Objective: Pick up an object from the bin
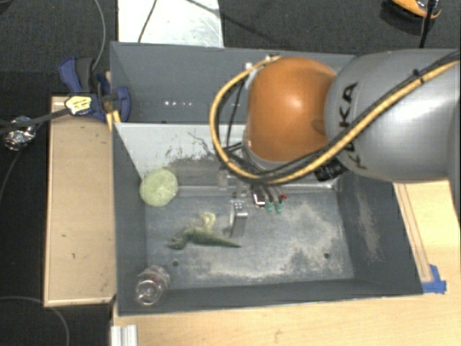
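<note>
Hovering in the bin (338, 229), the hand (237, 222) is just beside a limp green toy (205, 238); open or shut, I cannot tell. A pale ball (159, 187) lies to the left, and a clear jar (150, 285) front-left.

Bin (317, 245): grey metal, matt; we note a scuffed, dusty floor
Round pale-green thing (159, 188): matt, looks rough to us
Limp green thing (204, 238): matt, material unclear
Small jar (151, 285): clear, glossy
Arm's dome cover (288, 110): orange, smooth, glossy
Arm shell (403, 121): silver, smooth, satin sheen
</note>
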